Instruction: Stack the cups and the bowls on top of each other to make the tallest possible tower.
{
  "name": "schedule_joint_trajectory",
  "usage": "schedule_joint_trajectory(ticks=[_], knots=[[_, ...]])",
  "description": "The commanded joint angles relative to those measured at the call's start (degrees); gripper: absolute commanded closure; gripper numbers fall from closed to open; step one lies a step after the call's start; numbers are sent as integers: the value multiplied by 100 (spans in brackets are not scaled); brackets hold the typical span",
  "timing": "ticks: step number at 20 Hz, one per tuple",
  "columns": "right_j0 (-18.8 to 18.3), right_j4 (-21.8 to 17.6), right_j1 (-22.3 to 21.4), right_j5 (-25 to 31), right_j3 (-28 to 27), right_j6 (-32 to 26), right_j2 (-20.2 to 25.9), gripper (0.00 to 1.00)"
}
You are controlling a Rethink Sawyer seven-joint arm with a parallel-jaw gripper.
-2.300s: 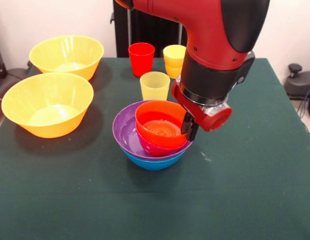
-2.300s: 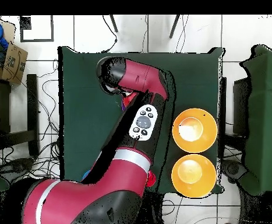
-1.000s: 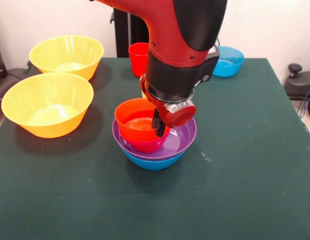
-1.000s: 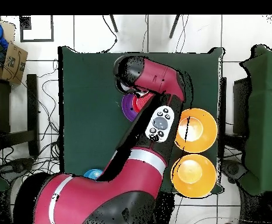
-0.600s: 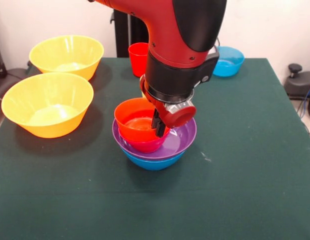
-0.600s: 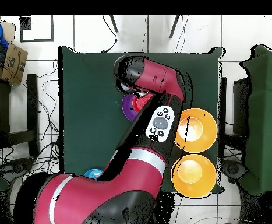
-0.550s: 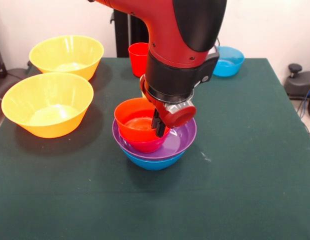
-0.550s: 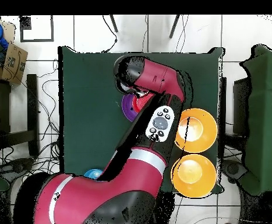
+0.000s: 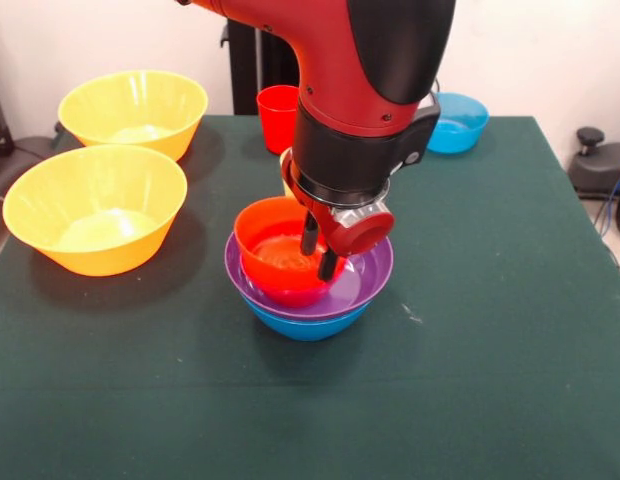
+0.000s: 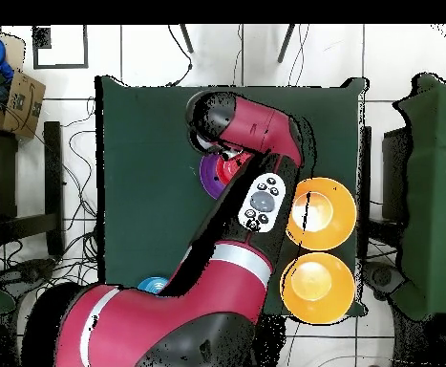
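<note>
tool (image 9: pixel 319 248): fingers now spread, released | orange-red bowl (image 9: pixel 275 250): settled lower in tower (image 9: pixel 308 288)

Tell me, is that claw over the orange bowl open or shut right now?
Open. The claw shows two dark fingers spread apart, with the orange-red bowl's rim between them.

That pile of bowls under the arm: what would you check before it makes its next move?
1. Gripper let go of the orange-red bowl: ok, fingers apart.
2. Orange-red bowl seated in the tower: ok, nested, though off-centre toward the two large yellow-orange bowls.
3. Purple bowl sits level in the blue bowl: ok.
4. Fingers clear of the rim for lifting: cannot tell.
5. Next pieces reachable: red cup and light-blue bowl stand free: ok.
</note>
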Motion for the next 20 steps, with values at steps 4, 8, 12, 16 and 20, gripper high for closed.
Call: schedule_joint_trajectory(ticks=[4, 8, 12, 16, 20], knots=[[-22, -66, -259, 525, 391, 177, 697, 0], [-17, -39, -344, 806, 345, 205, 698, 0], [-16, -82, -371, 1054, 219, 196, 656, 0], [-7, -96, -462, 1177, 218, 180, 648, 0], [50, -186, -645, 788, 276, 160, 539, 0]])
